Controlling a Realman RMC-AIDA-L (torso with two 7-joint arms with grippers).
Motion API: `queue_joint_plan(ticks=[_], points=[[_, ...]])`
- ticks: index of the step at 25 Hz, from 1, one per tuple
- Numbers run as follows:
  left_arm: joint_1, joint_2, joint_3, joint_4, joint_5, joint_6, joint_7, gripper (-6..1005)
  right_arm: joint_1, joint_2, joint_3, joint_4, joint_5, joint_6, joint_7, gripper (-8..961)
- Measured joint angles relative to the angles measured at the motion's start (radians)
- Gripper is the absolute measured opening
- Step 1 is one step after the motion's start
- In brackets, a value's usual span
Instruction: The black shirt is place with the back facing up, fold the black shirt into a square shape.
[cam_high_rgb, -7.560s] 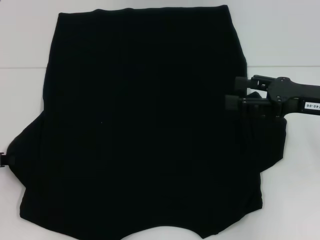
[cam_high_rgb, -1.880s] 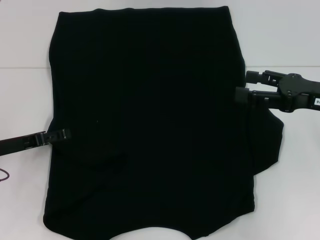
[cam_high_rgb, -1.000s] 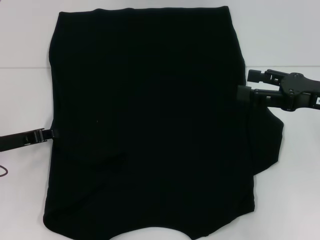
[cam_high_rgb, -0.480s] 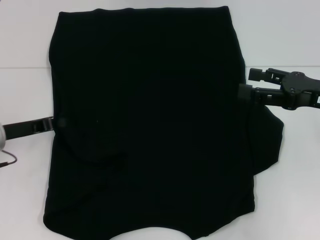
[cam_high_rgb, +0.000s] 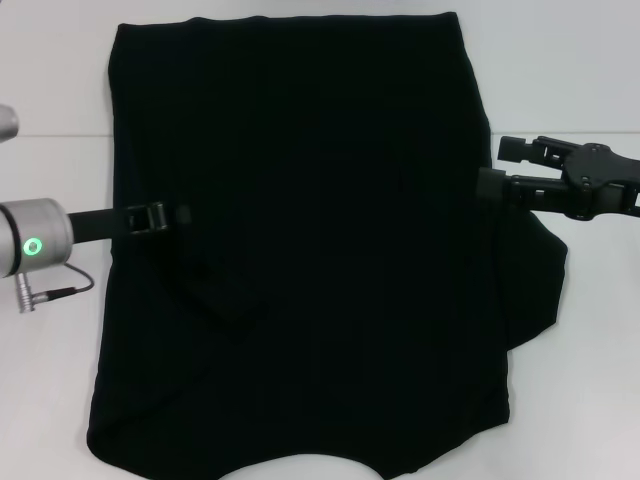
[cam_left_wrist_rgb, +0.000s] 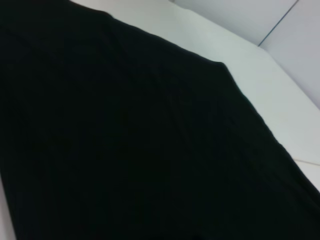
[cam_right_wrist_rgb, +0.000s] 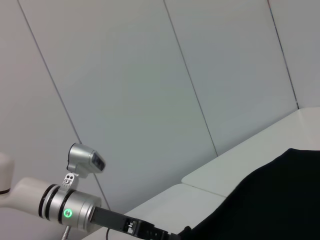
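Lying spread across the middle of the white desk (cam_high_rgb: 590, 400): one black shirt (cam_high_rgb: 300, 250), plain side up, hem toward the far edge. Reaching in from the left edge and over the cloth: one left claw (cam_high_rgb: 165, 216), seemingly lifting a bunched fold of the left sleeve; fingers lost against the black, so grip impossible to tell. Hovering at the shirt's right border: one right claw (cam_high_rgb: 495, 168), fingers spread apart, pinching nothing.
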Motion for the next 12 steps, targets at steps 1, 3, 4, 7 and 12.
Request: queue_joint_plan(ticks=[1,3,4,7,12], points=[[-0.008,-0.001,0.0,-0.006,0.0,-0.001,0.0,43,0.0,0.0,0.0,0.0,0.0,0.0,0.0,944],[-0.021,-0.001,0.0,-0.025,-0.002,-0.002,-0.001,49,-0.001,0.0,0.0,0.0,0.0,0.0,-0.001,944],[-0.027,-0.001,0.0,-0.037,-0.004,-0.002,0.0,51,-0.002,0.0,0.0,0.0,0.0,0.0,-0.001,944],[-0.041,-0.002,0.0,-0.062,-0.018,-0.002,0.007,59,-0.002,0.0,0.0,0.0,0.0,0.0,-0.004,943],[-0.056,-0.017,0.0,-0.069,-0.049,0.016,0.032,73,-0.003,0.0,0.002,-0.003,0.0,0.0,-0.004,943]])
